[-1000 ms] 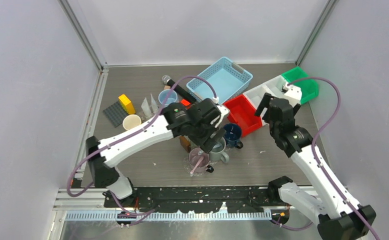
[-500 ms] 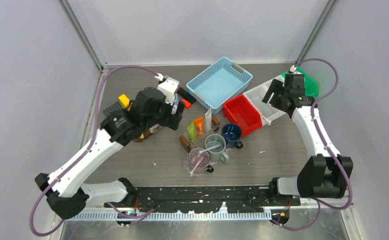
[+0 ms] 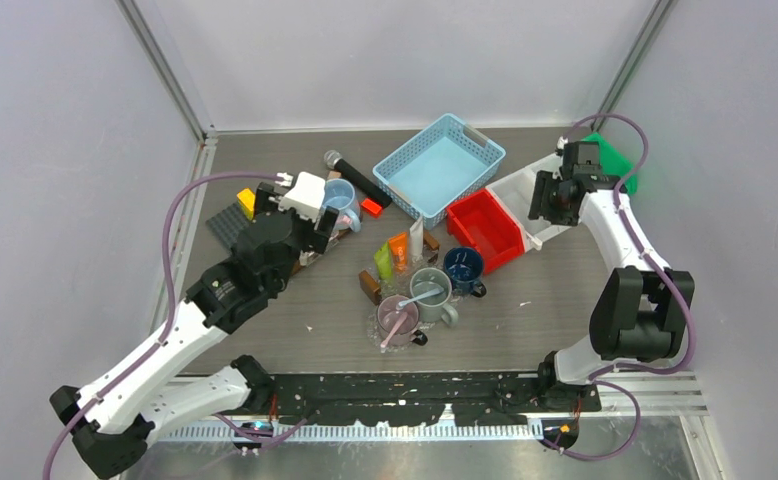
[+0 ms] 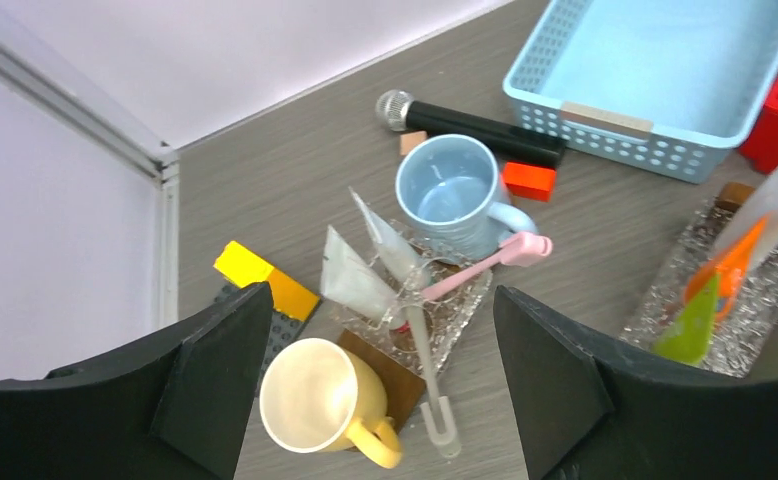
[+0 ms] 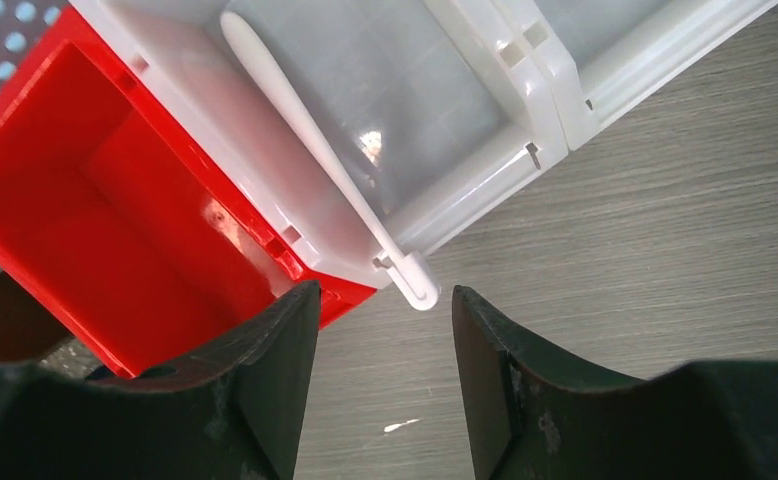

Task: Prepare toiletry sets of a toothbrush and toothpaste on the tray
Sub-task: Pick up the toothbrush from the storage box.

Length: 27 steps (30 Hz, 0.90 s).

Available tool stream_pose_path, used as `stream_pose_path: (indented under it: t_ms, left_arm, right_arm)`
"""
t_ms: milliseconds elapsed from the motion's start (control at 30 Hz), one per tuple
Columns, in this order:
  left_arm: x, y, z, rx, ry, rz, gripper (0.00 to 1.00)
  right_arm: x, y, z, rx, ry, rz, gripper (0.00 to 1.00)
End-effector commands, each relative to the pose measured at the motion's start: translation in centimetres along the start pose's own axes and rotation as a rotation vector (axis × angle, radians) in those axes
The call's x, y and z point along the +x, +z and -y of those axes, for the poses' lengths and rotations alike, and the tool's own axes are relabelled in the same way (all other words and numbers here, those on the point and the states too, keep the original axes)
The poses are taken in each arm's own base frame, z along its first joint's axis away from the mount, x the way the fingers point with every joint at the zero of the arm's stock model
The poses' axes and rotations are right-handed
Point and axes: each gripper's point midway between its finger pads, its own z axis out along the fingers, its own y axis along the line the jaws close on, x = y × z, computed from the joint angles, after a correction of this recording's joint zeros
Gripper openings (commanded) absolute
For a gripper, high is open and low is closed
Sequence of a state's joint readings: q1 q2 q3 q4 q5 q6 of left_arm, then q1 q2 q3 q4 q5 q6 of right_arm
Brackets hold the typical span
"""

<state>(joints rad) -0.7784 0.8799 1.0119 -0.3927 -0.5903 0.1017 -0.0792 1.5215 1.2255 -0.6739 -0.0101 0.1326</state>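
Right wrist view: on the grey wood-grain bench [image 5: 665,250], a white plastic bin [image 5: 445,90] holds a slim white toothbrush [image 5: 305,130], one end jutting over the rim below the parted right jaws; left jaws gape empty. Light, stiff, likely slippery: pinch that overhanging end squarely.

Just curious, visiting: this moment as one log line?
left gripper: open, facing slim pink toothbrush | right gripper: open, by slim white toothbrush in white plastic bin
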Motion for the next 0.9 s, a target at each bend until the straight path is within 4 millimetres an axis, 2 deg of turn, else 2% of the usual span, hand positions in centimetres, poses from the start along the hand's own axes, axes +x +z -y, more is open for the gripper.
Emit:
stream_pose_path:
  t_ms: [0, 233, 467, 867]
  left_arm:
    - [-2.6, -0.7, -3.1, -0.139, -0.016, 0.130, 0.84]
    - [-2.7, -1.3, -3.7, -0.155, -0.038, 0.178, 0.83]
    - [-3.0, -1.9, -4.2, -0.163, -0.058, 0.215, 0.82]
    - [-2.9, -1.9, -4.2, -0.165, -0.060, 0.225, 0.81]
  right_arm:
    - [1.4, -0.1, 0.7, 0.009, -0.077, -0.036, 0.57]
    - [3.8, 1.1, 1.4, 0.019, -0.120, -0.111, 0.55]
    - [3.8, 3.1, 1.4, 0.004, -0.169, -0.095, 0.54]
    - [3.9, 6.1, 1.8, 0.013, -0.201, -0.074, 0.45]
